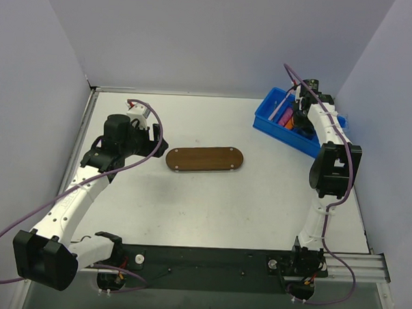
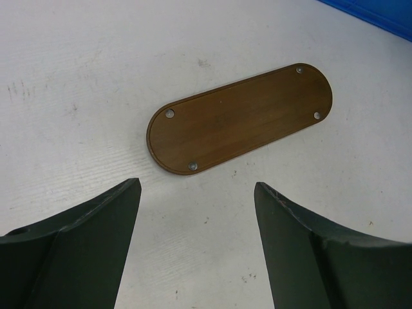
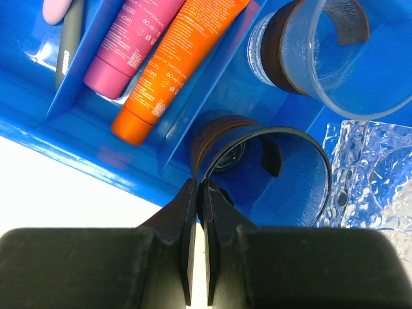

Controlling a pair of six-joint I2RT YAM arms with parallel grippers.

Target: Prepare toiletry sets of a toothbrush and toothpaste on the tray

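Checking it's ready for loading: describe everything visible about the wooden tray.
The wooden tray is a flat, dark-brown oblong board with rounded ends, visible grain, a thin groove tracing its rim and four small silver studs, two near each end. It lies flat on the white table, with nothing on it and nothing else touching it.

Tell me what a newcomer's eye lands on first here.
The blue bin at the far right, holding an orange tube, a magenta tube and clear cups, with the right gripper shut at the nearer one's rim. Mid-table the dark wooden tray lies bare, the left gripper open beside it.
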